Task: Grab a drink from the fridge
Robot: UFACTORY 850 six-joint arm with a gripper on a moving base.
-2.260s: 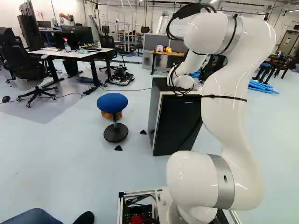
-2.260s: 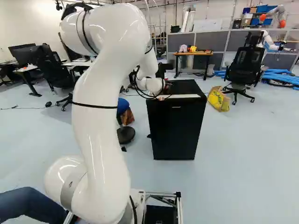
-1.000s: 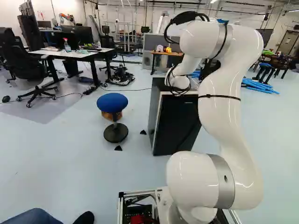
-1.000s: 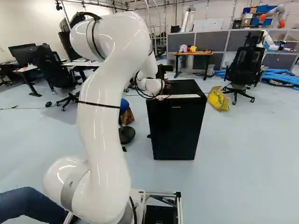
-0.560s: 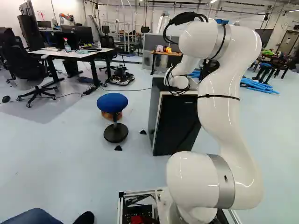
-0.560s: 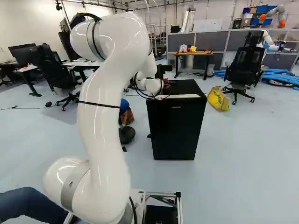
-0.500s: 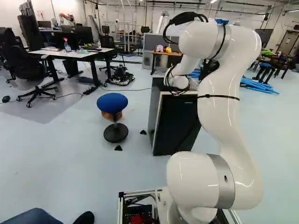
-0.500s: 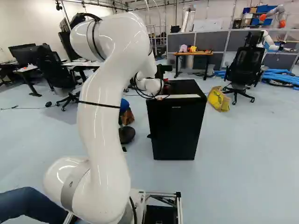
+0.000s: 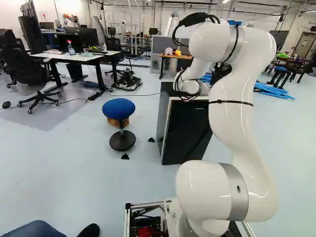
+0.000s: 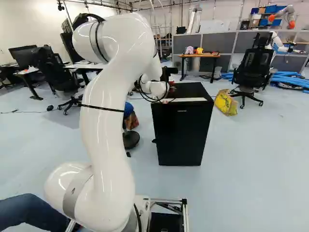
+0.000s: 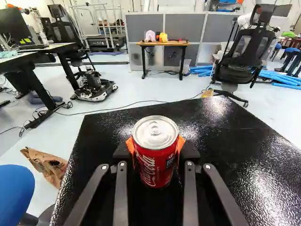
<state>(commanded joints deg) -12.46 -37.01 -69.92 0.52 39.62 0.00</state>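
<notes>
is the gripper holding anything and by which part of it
Yes, the black two-fingered gripper holds a red-and-silver metal drink can by opposite sides of its body.

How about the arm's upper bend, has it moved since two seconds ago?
Yes: in the left base view, the upper bend has shifted left, judged against the mini fridge, which has stayed put.

bright room, speckled glare on fridge top, glossy highlights along arm
</notes>
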